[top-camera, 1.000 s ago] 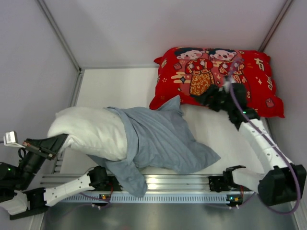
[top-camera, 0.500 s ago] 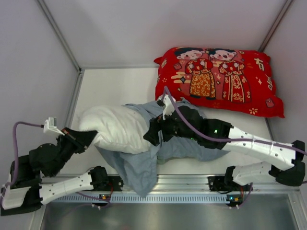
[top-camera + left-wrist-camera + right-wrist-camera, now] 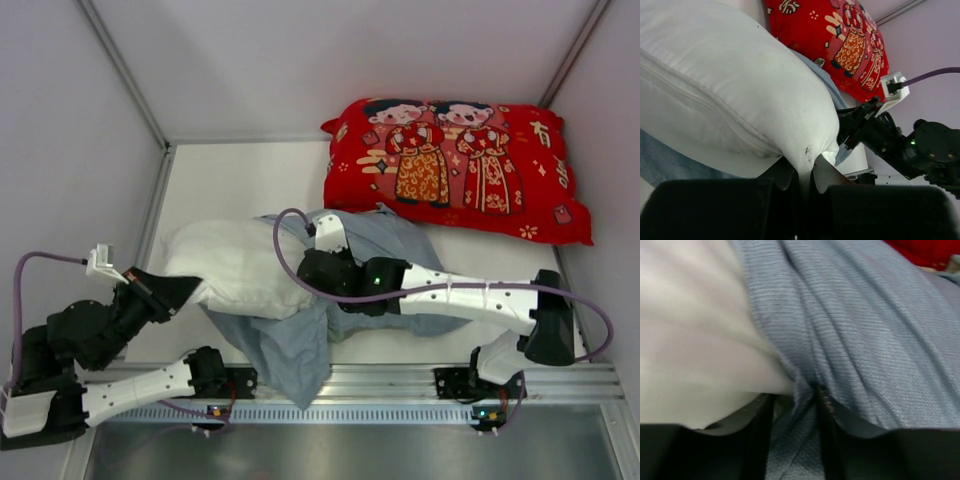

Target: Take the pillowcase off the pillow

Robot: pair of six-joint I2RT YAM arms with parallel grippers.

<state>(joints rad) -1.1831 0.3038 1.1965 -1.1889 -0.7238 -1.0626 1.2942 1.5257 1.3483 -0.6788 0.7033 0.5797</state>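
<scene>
while the left gripper (image 3: 802, 172) is clamped tight on a corner of the pillow (image 3: 740, 75), that plump white pillow lies at the left of the table (image 3: 240, 180), its left part bare and its right end inside the pillowcase (image 3: 290, 350). the rumpled cloth (only its blue-grey side shows) spreads rightward from the pillow and laps onto the near rail (image 3: 400, 380). the right gripper (image 3: 795, 405) sits low on the case at the pillow's covered end, its fingers (image 3: 827, 410) either side of a raised fold; whether they pinch it i cannot tell. a red cartoon-print pillow (image 3: 450, 165) rests far right, just beside the cloth.
</scene>
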